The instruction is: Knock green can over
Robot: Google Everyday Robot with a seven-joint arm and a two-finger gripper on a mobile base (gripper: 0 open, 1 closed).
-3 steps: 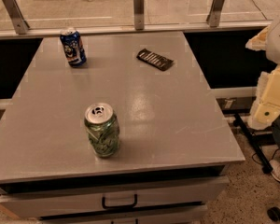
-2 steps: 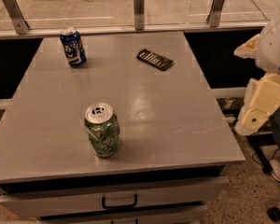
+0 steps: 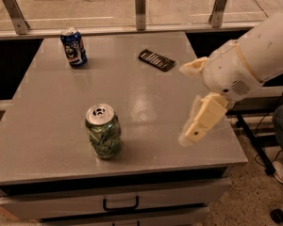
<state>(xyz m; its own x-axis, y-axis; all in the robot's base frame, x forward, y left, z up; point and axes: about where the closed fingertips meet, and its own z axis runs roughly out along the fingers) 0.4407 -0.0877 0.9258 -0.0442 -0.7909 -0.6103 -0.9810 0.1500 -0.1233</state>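
The green patterned aluminium can [image 3: 104,133] stands upright at the lower centre of the frame, well apart to the left of the cream two-finger gripper [image 3: 184,105] at the right, whose fingers are spread and hold nothing.

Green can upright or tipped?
Upright: the green can stands on its base on the table, silver top facing up. The gripper hangs to its right, fingers spread, not touching it.
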